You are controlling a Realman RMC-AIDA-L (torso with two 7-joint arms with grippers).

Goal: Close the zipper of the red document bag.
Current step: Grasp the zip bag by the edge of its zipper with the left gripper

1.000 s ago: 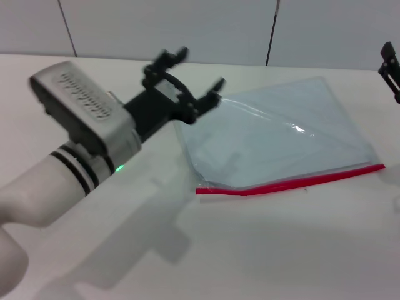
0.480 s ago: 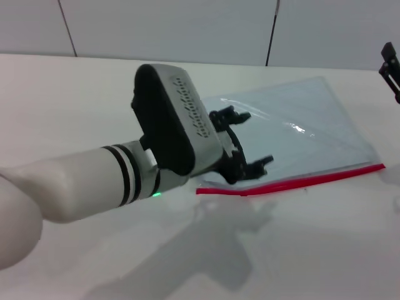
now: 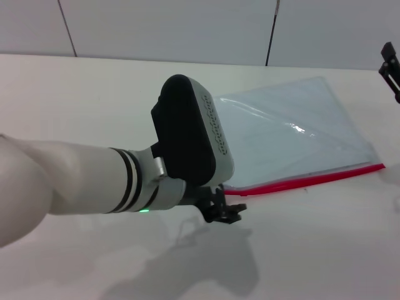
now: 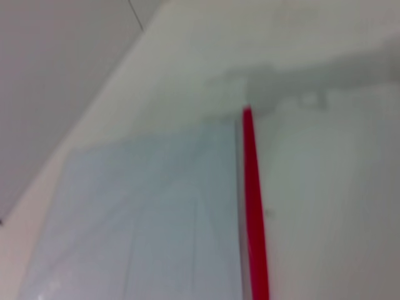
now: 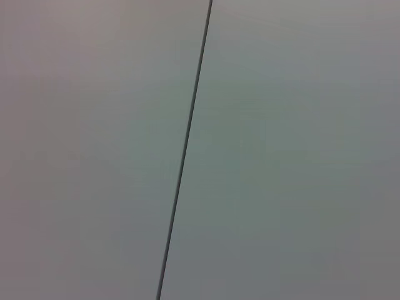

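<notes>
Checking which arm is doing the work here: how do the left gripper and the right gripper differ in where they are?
The left gripper is low over the table, at the near left end of the zipper of the red document bag; the right gripper sits at the view's far right edge, away from the bag. The left arm reaches across the middle; the right barely shows. Both are black.

The left arm has swung down and toward the near side, turning its wrist over, so the left gripper [image 3: 224,209] now sits low at the near-left end of the zipper [image 3: 306,180] (its fingers largely hidden under the wrist housing), no longer above the red document bag [image 3: 294,137]
</notes>
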